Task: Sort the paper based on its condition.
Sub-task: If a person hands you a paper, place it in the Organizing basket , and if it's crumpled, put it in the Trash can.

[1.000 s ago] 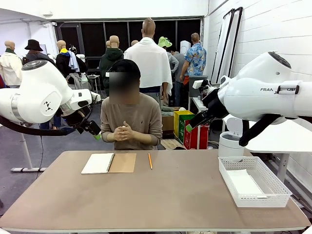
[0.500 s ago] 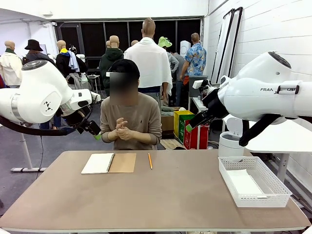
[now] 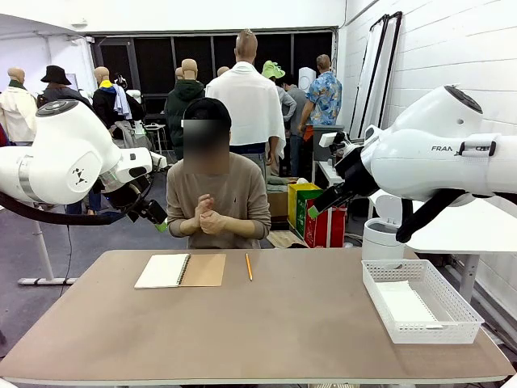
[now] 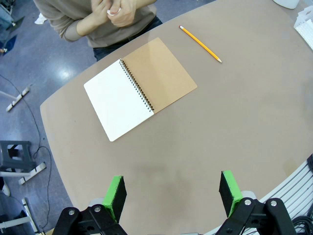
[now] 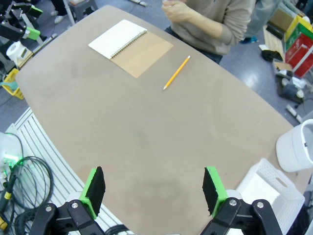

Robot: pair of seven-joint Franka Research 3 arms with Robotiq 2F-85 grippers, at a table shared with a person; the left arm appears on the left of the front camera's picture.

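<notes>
1. the left gripper (image 4: 172,192) hangs high over the near edge of the brown, round-cornered tabletop (image 3: 283,323). its two green-padded fingers stand wide apart with nothing between them.
2. the right gripper (image 5: 154,188) is also high above the near side of the table, jaws spread wide and empty.
3. the whole near half of the tabletop is bare under both grippers, from the left corner across to the basket.
4. an open spiral notebook with a white page and a brown cardboard cover (image 4: 141,88) lies flat near the far edge, left of centre.
5. a yellow pencil (image 4: 200,44) lies just right of the notebook and apart from it, near the far edge.
6. a white mesh plastic basket (image 3: 426,331) sits at the table's right end, close to the right and near edges.
7. a flat white sheet of paper (image 3: 408,305) lies on the basket's floor.
8. the person sits at the far side with both hands (image 3: 206,217) pressed together at chest height, off the table. the left wrist view shows a small white scrap between them, too small to tell what it is.
9. a white round bin (image 3: 380,238) stands on the table behind the basket. a white brick wall runs along the right, and the floor is grey.
</notes>
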